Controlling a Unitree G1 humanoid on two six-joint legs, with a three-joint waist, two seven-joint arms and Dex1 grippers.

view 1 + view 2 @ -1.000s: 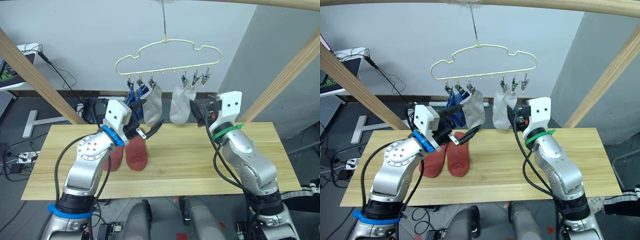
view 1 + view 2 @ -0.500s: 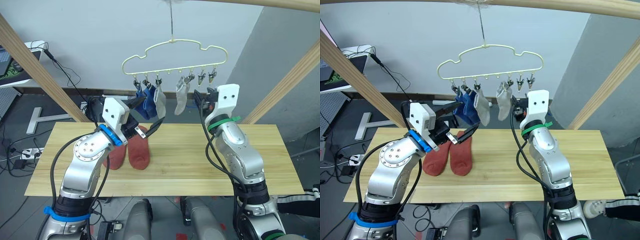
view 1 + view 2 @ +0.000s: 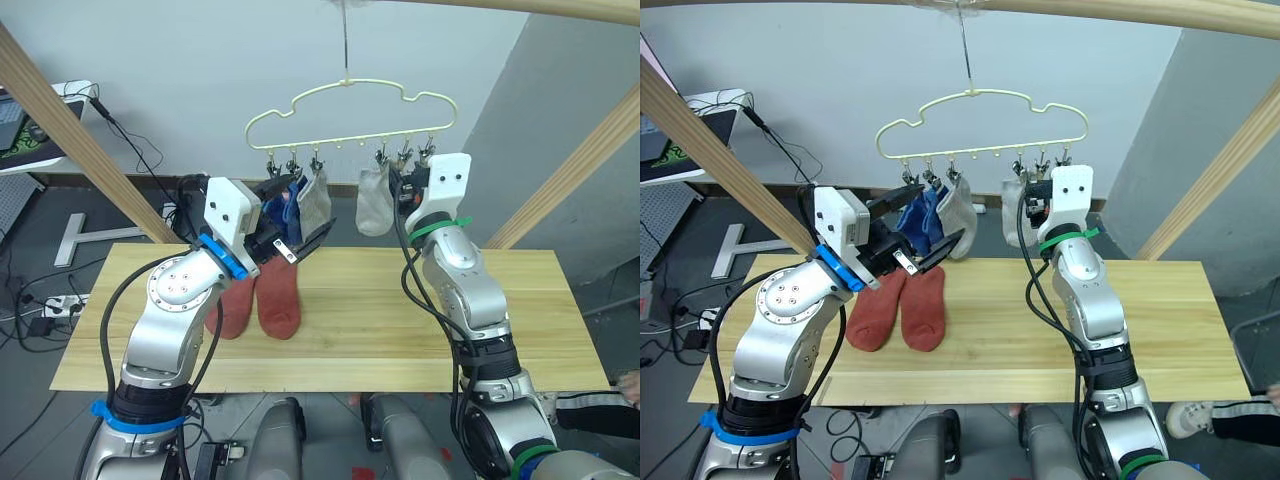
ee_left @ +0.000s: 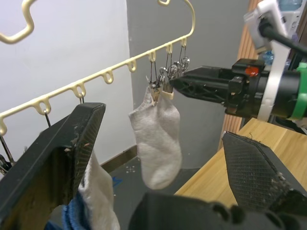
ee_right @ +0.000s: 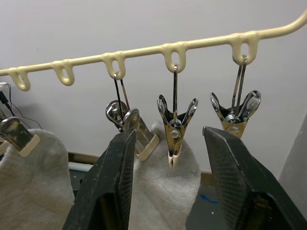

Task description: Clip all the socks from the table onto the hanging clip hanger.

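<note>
Socks: in the left eye view, two rust-red socks (image 3: 258, 302) are lying side by side on the counter (image 3: 350, 330), while blue socks (image 3: 283, 208) and two light grey socks (image 3: 374, 207) are hanging from the clip hanger (image 3: 350, 112). The left hand (image 3: 297, 238) is hovering wide open in front of the blue ones. In the left wrist view, the right hand (image 4: 184, 82) is reaching to a clip at the grey sock's top, seemingly touching it. In the right wrist view, its fingers (image 5: 112, 182) are standing apart, framing a metal clip (image 5: 174, 123).
</note>
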